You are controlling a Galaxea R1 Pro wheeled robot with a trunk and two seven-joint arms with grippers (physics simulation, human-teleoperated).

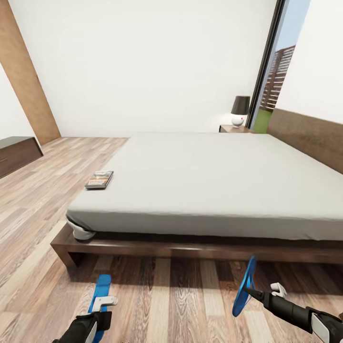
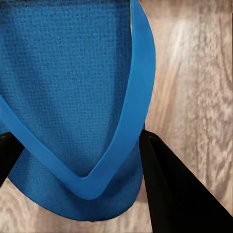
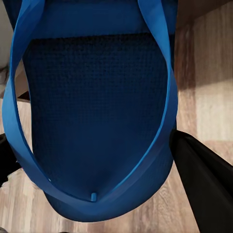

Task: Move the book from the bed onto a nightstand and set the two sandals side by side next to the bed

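The book (image 1: 99, 179) lies flat on the pale grey mattress near the left edge of the bed (image 1: 205, 181). A nightstand (image 1: 233, 128) stands at the bed's far corner. My left gripper (image 1: 101, 305) is shut on one blue sandal (image 1: 101, 288), which sits flat and low over the floor in front of the bed; its black fingers (image 2: 174, 194) flank that sandal (image 2: 73, 97). My right gripper (image 1: 253, 291) is shut on the other sandal (image 1: 245, 286), held up on its edge above the floor. The same sandal (image 3: 97, 107) sits between dark fingers (image 3: 204, 179).
A lamp (image 1: 240, 110) stands on the nightstand beside a tall window (image 1: 274, 76). A low dark dresser (image 1: 16, 153) sits at the left wall. The bed's wooden frame (image 1: 190, 247) runs just ahead of both grippers, with plank floor (image 1: 171, 300) between them.
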